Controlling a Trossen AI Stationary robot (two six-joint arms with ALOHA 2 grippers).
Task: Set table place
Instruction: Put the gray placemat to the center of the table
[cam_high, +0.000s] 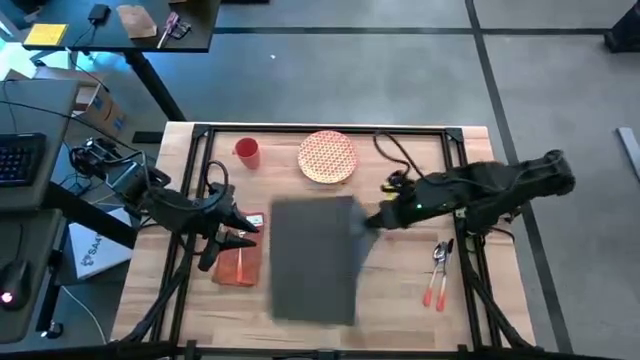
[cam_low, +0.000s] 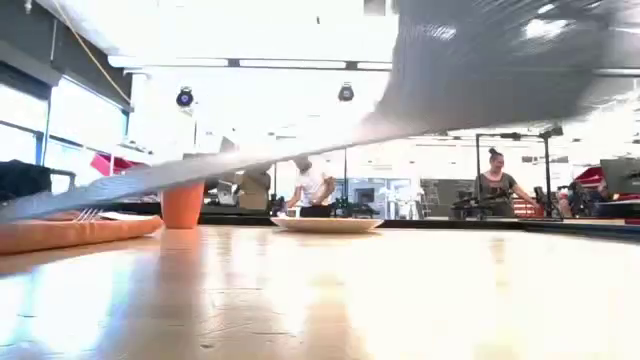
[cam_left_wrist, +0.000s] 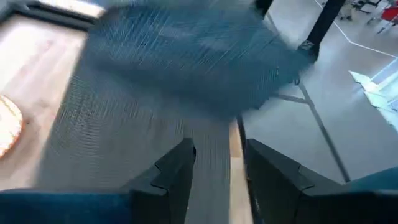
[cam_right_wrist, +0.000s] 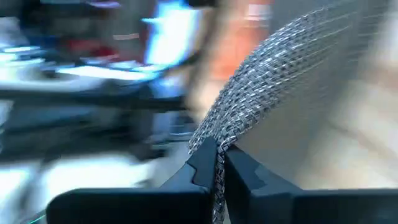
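Observation:
The place, a dark grey woven placemat (cam_high: 315, 260), hangs over the middle of the light wood table (cam_high: 400, 310), with my right gripper (cam_high: 368, 222) shut on its right edge. In the low view the placemat (cam_low: 470, 70) slants up from low on the left to high on the right. My left gripper (cam_high: 243, 232) stands open over the far end of an orange napkin (cam_high: 240, 265), pointing at the placemat's left edge. In its wrist view the fingers (cam_left_wrist: 177, 177) are apart with nothing between them. My right gripper pinches the placemat's right edge (cam_right_wrist: 219, 155) between its two fingers, near the far right corner. It comes in from the table's right. That side is lifted off the table and the mat sags away toward the left. Whether the left side touches the table, I cannot tell.
A red cup (cam_high: 247, 151) and a patterned round plate (cam_high: 327, 156) stand at the far side. Cutlery with orange handles (cam_high: 438, 272) lies at the right. People (cam_low: 312, 188) work in the room behind the table.

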